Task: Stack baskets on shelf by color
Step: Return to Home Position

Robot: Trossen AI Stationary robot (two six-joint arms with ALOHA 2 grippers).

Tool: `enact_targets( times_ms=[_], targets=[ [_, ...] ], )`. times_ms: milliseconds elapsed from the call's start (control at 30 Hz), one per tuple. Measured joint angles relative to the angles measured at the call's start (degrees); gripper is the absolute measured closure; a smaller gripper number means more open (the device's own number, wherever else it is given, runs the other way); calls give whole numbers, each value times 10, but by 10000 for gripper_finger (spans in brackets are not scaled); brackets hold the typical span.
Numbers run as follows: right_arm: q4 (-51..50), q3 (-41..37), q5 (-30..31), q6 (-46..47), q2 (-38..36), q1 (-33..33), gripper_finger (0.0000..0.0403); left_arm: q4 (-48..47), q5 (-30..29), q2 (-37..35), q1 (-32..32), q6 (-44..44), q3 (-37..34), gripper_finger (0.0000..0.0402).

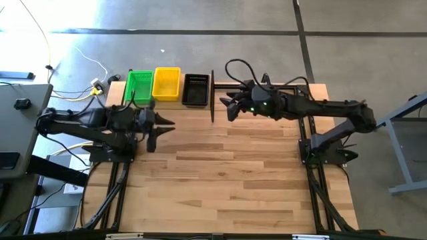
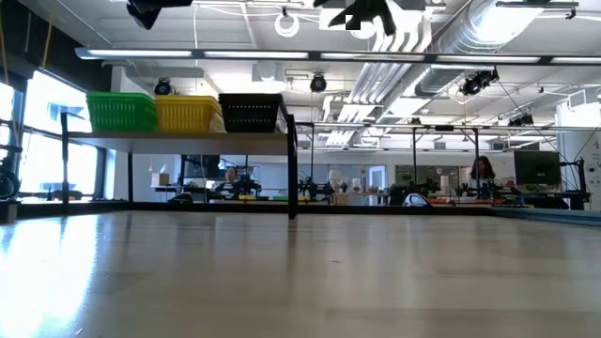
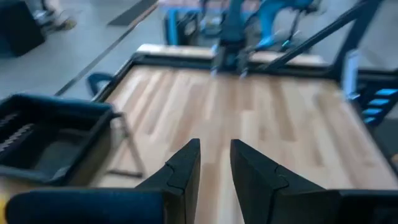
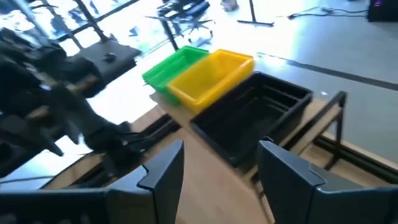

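Baskets (image 2: 188,113) lined the shelf (image 2: 178,138), its height clear only from the low view; left gripper (image 1: 170,123) narrowly parted, right gripper (image 1: 225,108) about half open.

On the shelf (image 2: 188,141), how many are nested in the green basket stack (image 2: 121,111), the yellow basket stack (image 2: 188,113) and the black basket stack (image 2: 250,112) cannot be told. Beyond the shelf, a person (image 2: 482,171) in the room is shown too small for detail.
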Motion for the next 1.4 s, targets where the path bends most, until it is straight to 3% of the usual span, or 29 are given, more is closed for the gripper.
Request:
enact_targets(
  times_ms=[367,633,1033,1233,1400],
  targets=[
    [22,0,0,-30,-23,98,218,228,5,-68,-72,-39,-202,323],
    [21,0,0,-30,-41,130,218,383,7,-136,-94,-39,-323,323],
    [6,0,14,-81,-153,134,218,426,9,-229,-94,-42,-425,323],
    [-60,0,87,-116,-240,134,218,463,8,-243,-92,-66,-461,323],
    [-118,0,107,-158,-311,134,218,476,-22,-243,-82,-58,-472,323]
  ],
)
